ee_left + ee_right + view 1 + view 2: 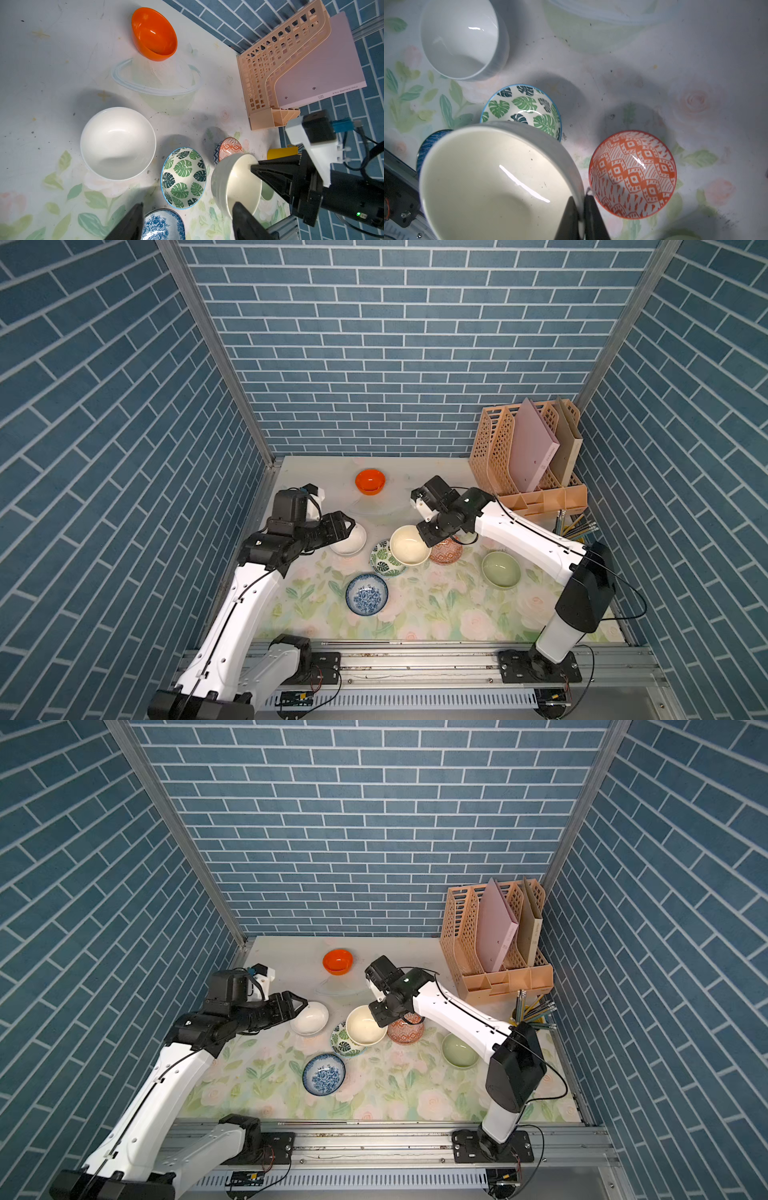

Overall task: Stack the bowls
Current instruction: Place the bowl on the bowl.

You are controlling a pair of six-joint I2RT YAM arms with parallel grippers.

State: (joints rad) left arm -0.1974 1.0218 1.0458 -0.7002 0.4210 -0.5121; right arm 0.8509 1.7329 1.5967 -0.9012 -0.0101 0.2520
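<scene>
Right wrist view: right gripper (pixel 580 199) is pinching the cream bowl (pixel 492 187) by the rim, tilted over the leaf-print bowl (pixel 521 106) on its left, probably the closest drop, while the left gripper (pixel 351 529) hangs spread by the white bowl (pixel 352 546).

In a top view, below centre: glossy orange bowl (pixel 370 481) uppermost; white bowl (pixel 352 543) leftmost; cream bowl (pixel 409 548) raised, overlapping leaf-print bowl (pixel 382 561); orange-red patterned bowl (pixel 446 555) beside it; pale green bowl (pixel 500 569) rightmost; blue floral bowl (pixel 367 594) lowest.
</scene>
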